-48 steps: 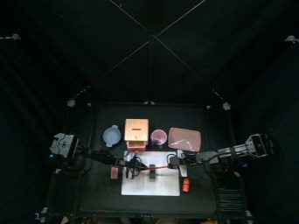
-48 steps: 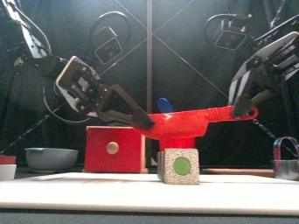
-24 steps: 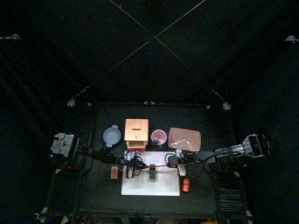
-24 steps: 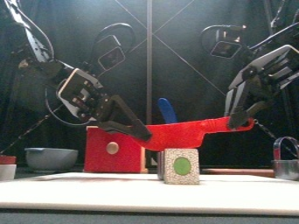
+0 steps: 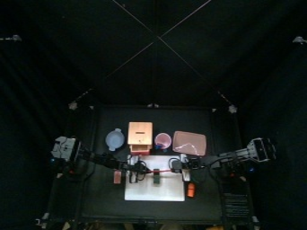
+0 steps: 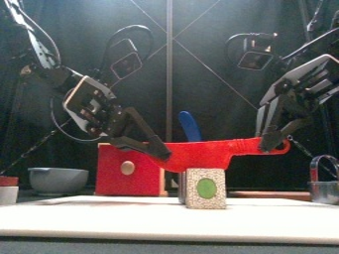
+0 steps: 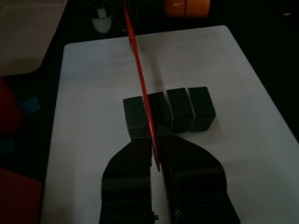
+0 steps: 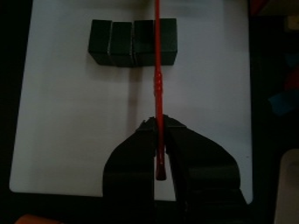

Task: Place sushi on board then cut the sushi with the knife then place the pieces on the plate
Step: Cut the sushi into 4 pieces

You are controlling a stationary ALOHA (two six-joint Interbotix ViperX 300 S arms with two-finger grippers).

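Red knife (image 6: 199, 151): roughly level, over sushi roll (image 6: 201, 187)
left gripper (image 7: 153, 156): jaws pinching one knife end
right gripper (image 8: 158, 129): jaws pinching the other end
sushi roll: on white cutting board (image 7: 222, 70)

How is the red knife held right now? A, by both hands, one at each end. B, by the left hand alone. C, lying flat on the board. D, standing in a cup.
A: the left hand and the right hand each grip one end of the red knife.
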